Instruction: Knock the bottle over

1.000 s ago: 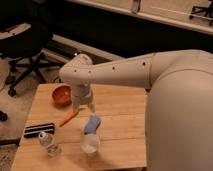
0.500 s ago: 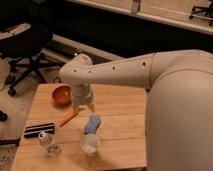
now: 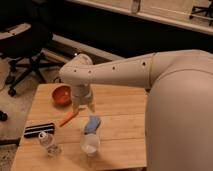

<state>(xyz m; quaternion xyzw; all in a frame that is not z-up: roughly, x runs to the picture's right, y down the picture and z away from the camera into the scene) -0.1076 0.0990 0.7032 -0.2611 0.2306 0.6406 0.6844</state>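
One camera view, looking down over the big white robot arm (image 3: 150,75) that sweeps in from the right across the light wooden table (image 3: 120,107). The gripper (image 3: 82,106) hangs at the arm's downturned end, just beside the orange round bowl (image 3: 61,95) and right above the orange carrot (image 3: 68,118); how wide it stands, I cannot tell, and nothing shows in its hold. The small clear plastic bottle (image 3: 47,142) sits near the table's front left corner, apparently upright, well apart from the gripper. A black flat bar (image 3: 39,130) lies just behind it. To its right stands the white round cup (image 3: 90,144), a blue cloth (image 3: 92,124) touching its far side.
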